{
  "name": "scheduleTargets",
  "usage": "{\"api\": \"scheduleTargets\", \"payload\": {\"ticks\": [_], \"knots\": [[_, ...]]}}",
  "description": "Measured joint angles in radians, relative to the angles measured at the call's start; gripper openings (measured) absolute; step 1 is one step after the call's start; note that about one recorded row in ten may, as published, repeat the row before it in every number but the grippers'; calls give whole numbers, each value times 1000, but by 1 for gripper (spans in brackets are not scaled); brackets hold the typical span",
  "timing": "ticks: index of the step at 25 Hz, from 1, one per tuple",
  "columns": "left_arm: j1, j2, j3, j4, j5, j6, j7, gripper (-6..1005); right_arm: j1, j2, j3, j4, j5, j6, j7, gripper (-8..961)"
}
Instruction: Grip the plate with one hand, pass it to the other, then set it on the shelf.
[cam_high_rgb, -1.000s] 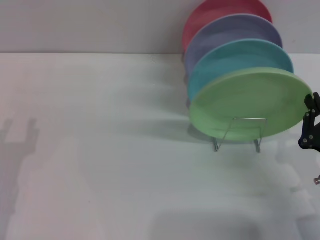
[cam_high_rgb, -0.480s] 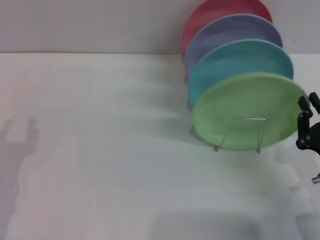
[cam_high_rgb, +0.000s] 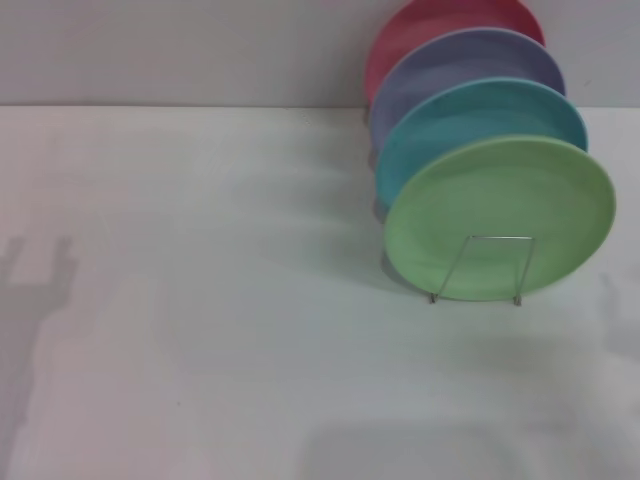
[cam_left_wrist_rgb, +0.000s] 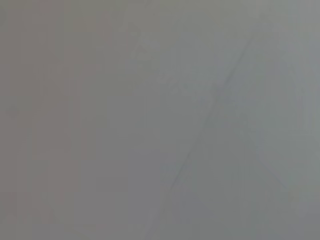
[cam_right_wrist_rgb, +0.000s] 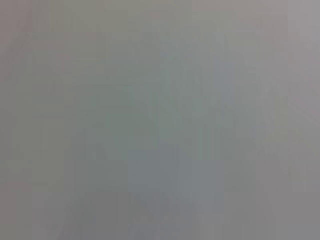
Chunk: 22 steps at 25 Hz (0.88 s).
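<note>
Green and round, the plate (cam_high_rgb: 500, 215) stands on its edge in the shelf (cam_high_rgb: 478, 268), a small rack of thin silver wire. It leans back a little. A loop of wire crosses the front of the plate low down, and two wire legs touch the white table (cam_high_rgb: 200, 300) under it. Seen from the head camera, the plate sits at about 3 o'clock from the middle of the table.

Behind it stand three more plates in a row, each one tucked close behind the next. First comes the light blue plate (cam_high_rgb: 470, 110), then the lavender plate (cam_high_rgb: 460, 60), then a pink plate (cam_high_rgb: 420, 25) at the very back, near the wall.

The left pincer is open. I see no right pincer anywhere, so I cannot tell if that one is open or shut. Both wrist cameras show only plain grey.
</note>
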Motion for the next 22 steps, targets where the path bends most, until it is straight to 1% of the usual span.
{"api": "scheduleTargets", "payload": {"ticks": [1, 3, 4, 5, 6, 7, 9, 11, 12, 14, 15, 20, 21, 22], "knots": [[0, 0, 0, -2, 0, 3, 0, 797, -19, 0, 19, 1, 0, -38, 41, 348], [0, 0, 0, -2, 0, 3, 0, 800, -55, 0, 82, -4, 3, -87, 143, 348], [-2, -2, 1, -40, 9, 26, 14, 801, -67, 0, 113, -8, 6, -96, 188, 349], [-2, -2, 1, -40, 9, 26, 14, 802, -77, 0, 157, -21, 13, -95, 251, 349], [-6, -4, 1, -59, 28, 35, 52, 804, -83, -1, 224, -64, 39, -71, 377, 349], [-6, -4, 1, -59, 28, 35, 52, 805, -83, -1, 224, -64, 39, -71, 377, 364], [-6, -4, 1, -59, 28, 35, 52, 807, -73, -1, 267, -124, 82, -29, 497, 395], [-15, -9, 2, -55, 82, -13, 361, 810, -49, -3, 298, -188, 134, 18, 611, 425], [-15, -9, 2, -55, 82, -13, 361, 811, -37, -5, 308, -212, 152, 35, 645, 440], [-27, -12, 1, -48, 88, -72, 481, 814, -8, -8, 327, -258, 190, 74, 691, 471], [-36, -12, 1, -47, 86, -107, 504, 814, 10, -8, 335, -279, 209, 95, 700, 486], [-68, -13, -21, -46, 84, -193, 506, 814, 111, -15, 335, -387, 231, 233, 707, 700], [-76, -13, -32, -46, 84, -211, 504, 814, 140, -19, 328, -397, 229, 280, 701, 702], [-82, -13, -42, -44, 84, -231, 503, 814, 140, -19, 328, -397, 229, 280, 701, 704]]}}
